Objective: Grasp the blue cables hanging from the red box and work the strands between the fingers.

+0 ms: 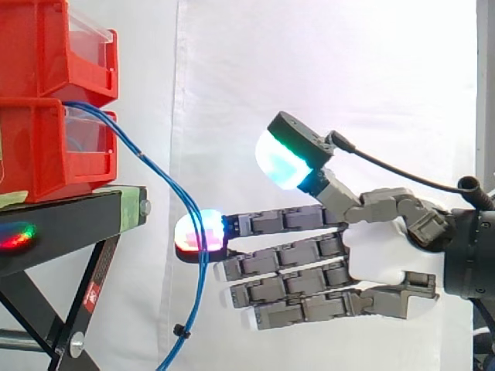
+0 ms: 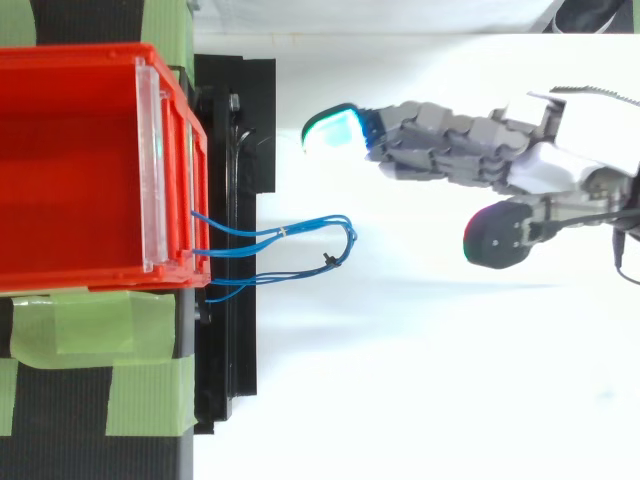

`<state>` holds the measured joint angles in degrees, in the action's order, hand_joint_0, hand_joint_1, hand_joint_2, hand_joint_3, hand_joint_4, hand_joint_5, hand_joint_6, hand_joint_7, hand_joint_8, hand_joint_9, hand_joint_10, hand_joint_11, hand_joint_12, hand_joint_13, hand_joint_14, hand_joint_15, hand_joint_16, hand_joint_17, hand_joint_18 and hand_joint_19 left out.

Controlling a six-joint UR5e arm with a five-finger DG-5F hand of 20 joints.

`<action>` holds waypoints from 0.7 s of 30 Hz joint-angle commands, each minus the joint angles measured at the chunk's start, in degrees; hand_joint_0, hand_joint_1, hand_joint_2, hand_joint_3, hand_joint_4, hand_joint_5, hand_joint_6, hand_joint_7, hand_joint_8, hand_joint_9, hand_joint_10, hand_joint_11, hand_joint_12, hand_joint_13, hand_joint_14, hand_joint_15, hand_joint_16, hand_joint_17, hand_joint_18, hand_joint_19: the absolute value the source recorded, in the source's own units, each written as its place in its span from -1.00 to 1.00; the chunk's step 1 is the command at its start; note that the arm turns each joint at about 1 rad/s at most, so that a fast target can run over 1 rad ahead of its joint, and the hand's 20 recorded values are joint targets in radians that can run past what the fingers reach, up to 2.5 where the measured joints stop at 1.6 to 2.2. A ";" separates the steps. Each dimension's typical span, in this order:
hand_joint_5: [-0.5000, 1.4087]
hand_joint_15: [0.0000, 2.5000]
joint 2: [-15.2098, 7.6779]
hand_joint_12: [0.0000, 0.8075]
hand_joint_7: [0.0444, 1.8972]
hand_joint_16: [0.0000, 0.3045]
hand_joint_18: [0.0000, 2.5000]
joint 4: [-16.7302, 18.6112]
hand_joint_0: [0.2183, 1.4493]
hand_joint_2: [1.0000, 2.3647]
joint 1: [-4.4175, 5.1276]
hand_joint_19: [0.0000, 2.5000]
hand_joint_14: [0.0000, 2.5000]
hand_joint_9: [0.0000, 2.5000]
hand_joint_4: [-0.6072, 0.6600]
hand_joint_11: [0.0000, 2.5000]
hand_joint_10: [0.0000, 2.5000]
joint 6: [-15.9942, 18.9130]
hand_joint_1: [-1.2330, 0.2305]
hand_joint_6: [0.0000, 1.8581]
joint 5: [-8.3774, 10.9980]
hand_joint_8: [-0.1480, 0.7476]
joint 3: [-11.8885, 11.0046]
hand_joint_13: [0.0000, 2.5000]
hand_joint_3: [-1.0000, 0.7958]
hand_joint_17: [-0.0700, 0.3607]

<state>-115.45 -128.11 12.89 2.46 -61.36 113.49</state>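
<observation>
Side view | we log blue cables [image 1: 165, 179] leaving the lower red box [image 1: 46, 147], drooping below it | hand [image 1: 379, 255] unclenched, fingers straight, right of the box, apart from cables in top view

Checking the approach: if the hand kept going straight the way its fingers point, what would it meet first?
Probably the black stand beneath the red bins, not the blue cables: from above, the hand points past one side of their loop. Height is hard to judge.
</observation>
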 commanded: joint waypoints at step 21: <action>-0.88 -0.88 -0.48 -0.11 -0.32 -0.61 -0.95 0.67 -0.15 -1.00 1.88 -0.77 -1.00 -0.90 0.17 -0.90 -1.00 -3.69 -0.02 -0.99 2.83 -0.04 -1.35 -1.00 -1.00 -0.05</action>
<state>-115.93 -127.57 14.56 -0.67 -59.06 112.33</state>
